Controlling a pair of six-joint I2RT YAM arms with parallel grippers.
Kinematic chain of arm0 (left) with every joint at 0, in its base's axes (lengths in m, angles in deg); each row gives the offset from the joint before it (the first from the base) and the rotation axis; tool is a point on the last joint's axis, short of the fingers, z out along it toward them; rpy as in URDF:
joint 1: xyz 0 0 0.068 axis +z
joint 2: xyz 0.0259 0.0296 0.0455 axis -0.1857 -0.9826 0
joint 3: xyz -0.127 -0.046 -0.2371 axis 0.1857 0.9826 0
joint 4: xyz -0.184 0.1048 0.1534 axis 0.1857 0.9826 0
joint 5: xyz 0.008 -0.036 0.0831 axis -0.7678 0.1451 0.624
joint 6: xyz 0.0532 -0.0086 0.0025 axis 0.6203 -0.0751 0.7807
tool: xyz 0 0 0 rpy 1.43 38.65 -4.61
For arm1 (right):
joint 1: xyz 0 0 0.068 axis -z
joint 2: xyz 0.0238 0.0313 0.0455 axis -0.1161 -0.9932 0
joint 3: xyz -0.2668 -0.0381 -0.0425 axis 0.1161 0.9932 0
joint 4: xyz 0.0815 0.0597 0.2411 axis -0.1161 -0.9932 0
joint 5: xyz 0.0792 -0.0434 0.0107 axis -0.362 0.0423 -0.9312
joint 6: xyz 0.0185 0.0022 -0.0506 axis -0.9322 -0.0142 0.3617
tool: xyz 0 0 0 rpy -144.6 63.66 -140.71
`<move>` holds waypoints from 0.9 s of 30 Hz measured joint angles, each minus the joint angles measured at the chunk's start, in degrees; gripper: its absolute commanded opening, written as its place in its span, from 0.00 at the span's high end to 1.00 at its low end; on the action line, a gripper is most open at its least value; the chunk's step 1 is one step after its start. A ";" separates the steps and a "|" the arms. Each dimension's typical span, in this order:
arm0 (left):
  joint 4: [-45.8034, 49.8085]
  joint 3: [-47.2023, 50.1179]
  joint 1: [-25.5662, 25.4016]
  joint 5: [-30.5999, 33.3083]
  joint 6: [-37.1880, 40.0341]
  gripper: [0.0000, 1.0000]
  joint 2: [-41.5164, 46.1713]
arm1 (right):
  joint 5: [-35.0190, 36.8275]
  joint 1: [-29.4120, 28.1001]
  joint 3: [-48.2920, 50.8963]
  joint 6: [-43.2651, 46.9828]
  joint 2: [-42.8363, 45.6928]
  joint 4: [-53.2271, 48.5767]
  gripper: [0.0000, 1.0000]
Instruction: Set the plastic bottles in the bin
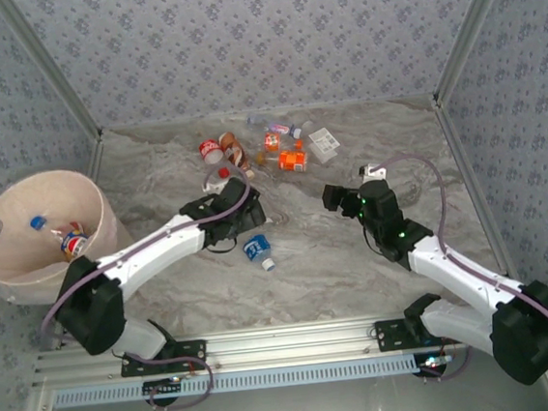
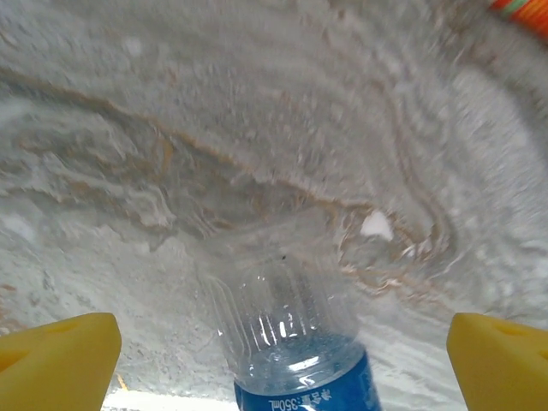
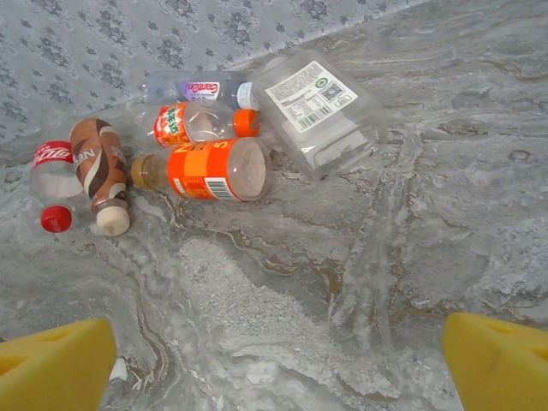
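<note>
The bin (image 1: 95, 211) stands at the far left with a few bottles (image 1: 72, 241) inside. A clear bottle with a blue label (image 1: 257, 250) lies mid-table. My left gripper (image 1: 244, 218) hovers over it, open. In the left wrist view the blue-labelled bottle (image 2: 295, 342) lies between the yellow fingers (image 2: 60, 355), untouched. My right gripper (image 1: 341, 197) is open over bare table, facing several bottles at the back: an orange-labelled one (image 3: 205, 169), a brown one (image 3: 96, 171) and a red-labelled one (image 3: 53, 175).
A flat clear container with a white label (image 3: 321, 111) lies beside the back bottles. A clear bottle with a red cap (image 1: 218, 179) sits just behind the left gripper. Patterned walls close the table on three sides.
</note>
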State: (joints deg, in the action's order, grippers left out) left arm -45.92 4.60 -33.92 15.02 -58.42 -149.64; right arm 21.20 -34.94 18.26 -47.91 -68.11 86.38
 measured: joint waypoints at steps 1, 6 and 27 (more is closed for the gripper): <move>-0.17 0.02 -0.17 -0.61 0.00 0.02 -1.16 | 0.00 0.13 0.02 0.00 0.07 -0.24 0.00; -1.75 0.50 -1.68 -3.32 -1.64 0.02 -6.10 | -1.03 0.74 0.02 -0.28 0.24 -0.68 0.00; -6.69 2.71 -1.99 -4.13 -8.35 0.12 -13.60 | -3.06 1.53 0.02 -1.51 2.97 -3.98 0.00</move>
State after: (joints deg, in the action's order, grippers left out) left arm -52.61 7.31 -35.91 10.89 -66.77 -163.24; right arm 18.14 -33.41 18.28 -49.42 -65.14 82.40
